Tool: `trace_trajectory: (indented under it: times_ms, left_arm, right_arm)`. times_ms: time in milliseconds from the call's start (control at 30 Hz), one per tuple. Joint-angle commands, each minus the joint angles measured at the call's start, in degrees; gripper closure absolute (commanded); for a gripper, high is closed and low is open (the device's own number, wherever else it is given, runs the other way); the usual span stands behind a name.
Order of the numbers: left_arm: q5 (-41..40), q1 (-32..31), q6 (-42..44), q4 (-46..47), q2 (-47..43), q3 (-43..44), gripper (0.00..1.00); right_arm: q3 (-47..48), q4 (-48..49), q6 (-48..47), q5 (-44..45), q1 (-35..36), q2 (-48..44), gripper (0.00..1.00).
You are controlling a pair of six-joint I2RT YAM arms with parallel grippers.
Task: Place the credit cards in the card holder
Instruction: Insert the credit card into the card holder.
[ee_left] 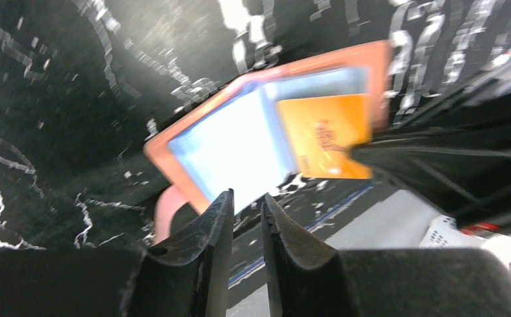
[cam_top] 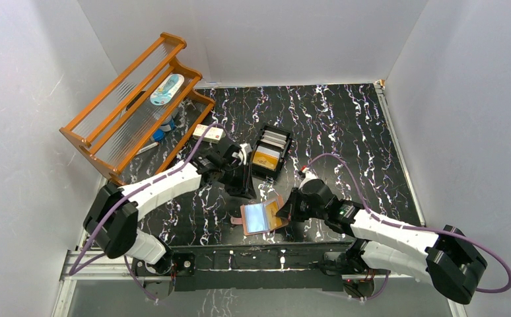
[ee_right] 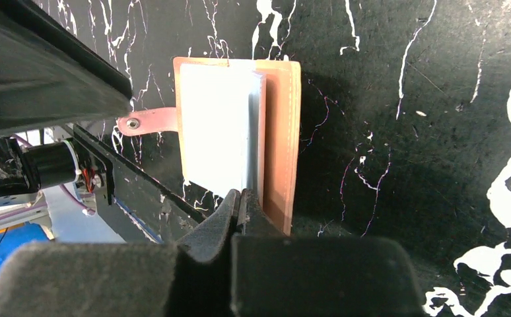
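Overhead, card holder: the card holder [cam_top: 256,219] lies open on the marbled table near the front edge, between the two arms, with its sleeves facing up.
Overhead, right gripper: the right gripper [cam_top: 284,210] sits right at the holder's right edge.
Overhead, left gripper: the left gripper [cam_top: 243,181] hangs between the holder and the black tray [cam_top: 271,150], where more credit cards [cam_top: 267,158] stand in slots.
Left wrist, tool: the left gripper's fingers are almost together, with a slim gap and nothing in it.
Left wrist, card: a gold-orange card [ee_left: 325,142] lies over the holder's right half. Dark fingers look clamped on its right edge.
Left wrist, hard to read: the view is blurred, and I cannot tell whether the card's leading edge has entered a sleeve.
Right wrist, tool: the right gripper's fingers are pressed together. The card runs edge-on here and barely shows.
Right wrist, holder: the clear sleeves [ee_right: 216,125] glare white and their mouths are unreadable. The snap tab [ee_right: 147,121] sticks out to the left.
Handling, card: it is probably light, stiff and slick. It is best pinched at a short edge, leaving the far edge free.
Handling, holder: it is likely light and soft, and prone to sliding when pushed. The leather rim or the tab looks like the place to pin it.
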Motion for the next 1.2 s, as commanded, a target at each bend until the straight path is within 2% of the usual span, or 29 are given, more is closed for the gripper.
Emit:
trace_trajectory:
  times_ms: [0, 267, 633, 1167]
  left_arm:
    - [-1.7, -0.2, -0.5, 0.3, 0.9, -5.2, 0.8]
    - [-2.6, -0.3, 0.4, 5.0, 2.8, -9.5, 0.84]
    - [-5.3, -0.3, 0.9, 5.8, 4.4, -12.0, 0.85]
    - [-6.0, -0.4, 2.3, 6.0, 6.2, -12.4, 0.86]
  right_arm:
    - [1.4, 2.0, -0.6, -0.6, -0.3, 0.2, 1.0]
    - [-3.2, 8.3, -0.2, -3.3, -1.9, -0.5, 1.0]
    - [-8.2, 16.3, 1.8, -8.2, -5.6, -0.7, 1.0]
    - [-10.4, 21.5, 3.5, -10.8, -7.8, -1.3, 1.0]
